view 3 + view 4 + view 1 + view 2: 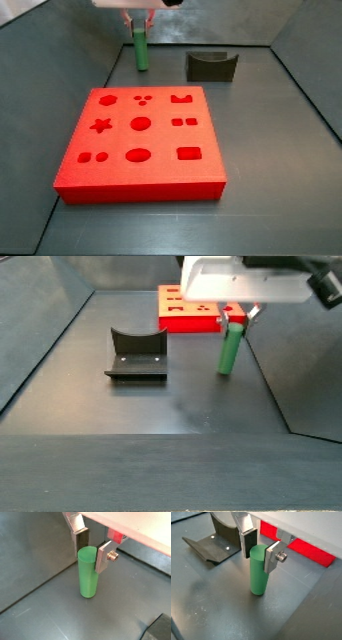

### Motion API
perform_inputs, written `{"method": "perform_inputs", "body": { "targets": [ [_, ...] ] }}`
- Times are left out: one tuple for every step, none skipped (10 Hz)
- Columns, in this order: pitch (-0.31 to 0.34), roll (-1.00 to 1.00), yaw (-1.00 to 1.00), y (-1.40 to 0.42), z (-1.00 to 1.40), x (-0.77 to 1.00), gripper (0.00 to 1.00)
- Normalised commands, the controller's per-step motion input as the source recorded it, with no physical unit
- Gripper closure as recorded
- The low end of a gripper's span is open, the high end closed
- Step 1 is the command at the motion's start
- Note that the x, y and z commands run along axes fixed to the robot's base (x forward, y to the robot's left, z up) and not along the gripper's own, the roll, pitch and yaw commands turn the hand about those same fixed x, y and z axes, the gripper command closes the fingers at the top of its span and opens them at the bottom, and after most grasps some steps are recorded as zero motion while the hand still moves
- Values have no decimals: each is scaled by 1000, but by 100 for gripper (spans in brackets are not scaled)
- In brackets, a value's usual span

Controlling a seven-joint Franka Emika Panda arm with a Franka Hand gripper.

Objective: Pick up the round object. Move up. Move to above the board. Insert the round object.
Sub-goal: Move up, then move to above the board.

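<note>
The round object, a slim green peg (87, 577), stands upright on the dark floor; it also shows in the second wrist view (258, 574) and in both side views (139, 50) (230, 354). My gripper (91, 556) (260, 558) sits over its top end, one silver finger with its dark pad on each side, pressed against the peg. The peg's base still rests on the floor. The board (160, 140), a flat red block with shaped holes, lies apart from the peg; a side view (187, 318) and a wrist view (304, 549) show it just behind the gripper.
The dark fixture (210, 66) (136, 356) (218, 539) stands on the floor a short way from the peg. Grey walls enclose the floor on the sides (54, 316). A dark corner (159, 629) shows at the edge of a wrist view.
</note>
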Motion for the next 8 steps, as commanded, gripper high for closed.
{"method": "perform_inputs", "body": {
  "targets": [
    [51,-13,4,-3,689,-80,100],
    [36,-18,2,-4,471,-42,100],
    [32,-22,2,-5,309,-28,100],
    [105,-45,-210,480,1000,-318,100],
    [93,-52,-204,517,1000,-329,100],
    [60,-51,-168,451,1000,-297,100],
    [49,-42,-137,390,1000,-271,100],
    [35,-20,-80,284,945,-200,100]
  ]
}}
